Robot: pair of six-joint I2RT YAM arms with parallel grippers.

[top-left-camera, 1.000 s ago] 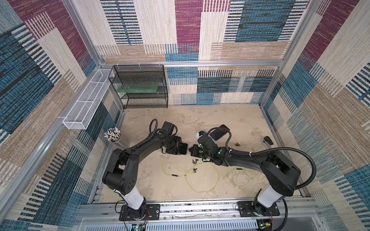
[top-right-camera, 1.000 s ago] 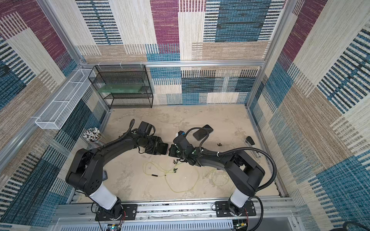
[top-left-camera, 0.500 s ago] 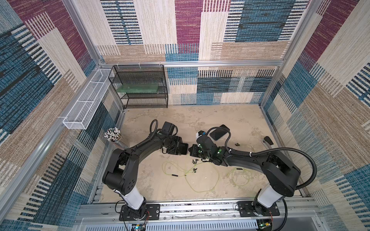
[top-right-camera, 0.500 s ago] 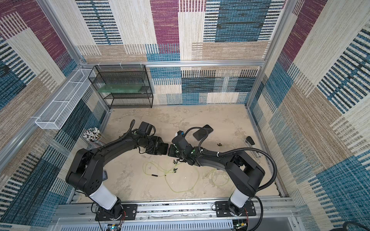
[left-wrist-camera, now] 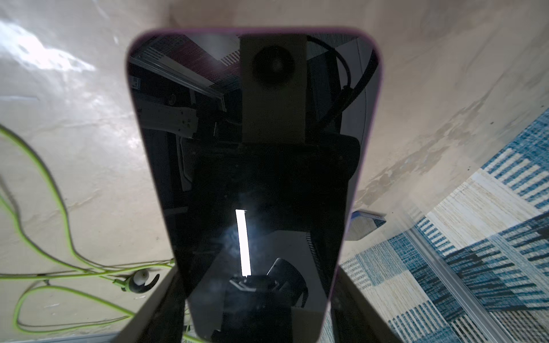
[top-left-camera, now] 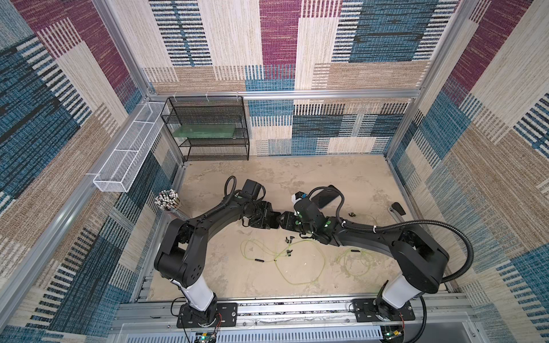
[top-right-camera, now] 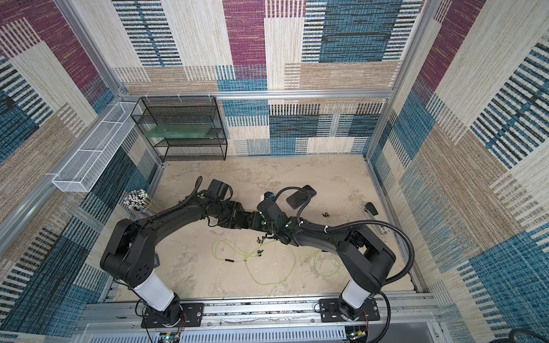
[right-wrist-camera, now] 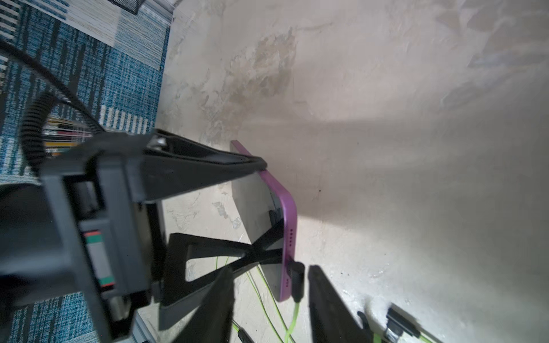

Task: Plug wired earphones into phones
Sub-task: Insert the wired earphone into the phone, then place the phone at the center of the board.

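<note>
Plug (right-wrist-camera: 297,277) sits in the phone (left-wrist-camera: 252,148), and my right tool (right-wrist-camera: 269,271) is spread around it.
My left tool (top-left-camera: 267,219) pinches the purple-edged phone by its long sides. My right tool's fingers (right-wrist-camera: 326,297) flank the black plug at the phone's bottom edge, with a gap on each side. The earphones (right-wrist-camera: 292,317) trail their green cable from the plug onto the tabletop (right-wrist-camera: 386,148). The other phone (top-left-camera: 326,198) lies flat beyond it.
</note>
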